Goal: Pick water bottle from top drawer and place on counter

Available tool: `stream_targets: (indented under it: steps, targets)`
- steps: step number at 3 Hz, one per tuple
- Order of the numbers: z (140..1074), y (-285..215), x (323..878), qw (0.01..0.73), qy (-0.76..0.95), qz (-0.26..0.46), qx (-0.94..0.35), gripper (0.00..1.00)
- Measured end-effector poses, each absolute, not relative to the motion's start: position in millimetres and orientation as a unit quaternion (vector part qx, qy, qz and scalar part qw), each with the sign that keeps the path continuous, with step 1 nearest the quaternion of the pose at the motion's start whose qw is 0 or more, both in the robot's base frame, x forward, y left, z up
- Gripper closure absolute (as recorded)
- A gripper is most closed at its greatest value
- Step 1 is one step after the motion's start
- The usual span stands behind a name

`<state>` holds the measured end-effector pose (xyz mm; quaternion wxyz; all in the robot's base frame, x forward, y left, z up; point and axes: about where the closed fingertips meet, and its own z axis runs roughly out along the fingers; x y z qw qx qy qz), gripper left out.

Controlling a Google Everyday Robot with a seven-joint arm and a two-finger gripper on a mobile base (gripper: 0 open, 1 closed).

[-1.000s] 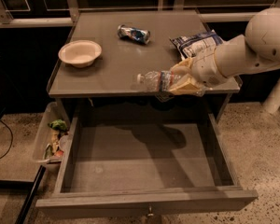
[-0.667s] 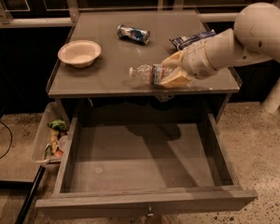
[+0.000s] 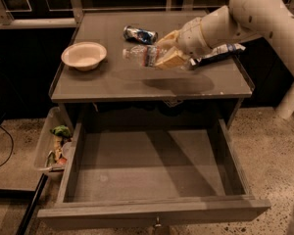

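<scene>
Change: gripper (image 3: 162, 58) and water bottle (image 3: 138, 54) carried farther in over the counter (image 3: 103, 84) and to the left since the earlier frames; no longer at the front rim.
Top drawer (image 3: 152, 212): below the jaws and nearer; pulled right out, nothing seen inside; small knob (image 3: 158, 223) at the middle of the front panel.
Clear bin (image 3: 48, 146): low and left of the jaws, against the drawer's left wall; holds mixed scraps.
Counter: directly beneath the jaws; bare grey patch there, marked only by the arm's shadow.
Jaws: closed on the bottle's base half; label band just past the fingertips on the cap side.
Water bottle: held horizontal, white cap pointing left, away from the wrist; judged clear of the surface, going by the shadow lying apart from it.
Bowl (image 3: 84, 55): left of the jaws, well apart from the cap end.
Can (image 3: 139, 33): beyond the jaws and slightly left, near the bottle but not touching.
Packet (image 3: 220, 52): right of the jaws, behind the wrist, partly hidden by the arm.
Step in hand: setting the bottle down; lifting out of the drawer judged done.
Method: lower straight onto the bare patch under the jaws. Release only once the bottle rests on the surface, and open slowly, since a bottle on its side is likely to roll toward the can or the rim. Withdraw upward and to the right, clear of can and packet.
</scene>
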<state>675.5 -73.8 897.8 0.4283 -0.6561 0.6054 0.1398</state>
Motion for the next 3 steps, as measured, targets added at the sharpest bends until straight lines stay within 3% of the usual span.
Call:
stream_targets:
  steps: [3]
  targets:
    - [870, -69, 731, 0.416, 0.668, 0.181, -0.590, 1.00]
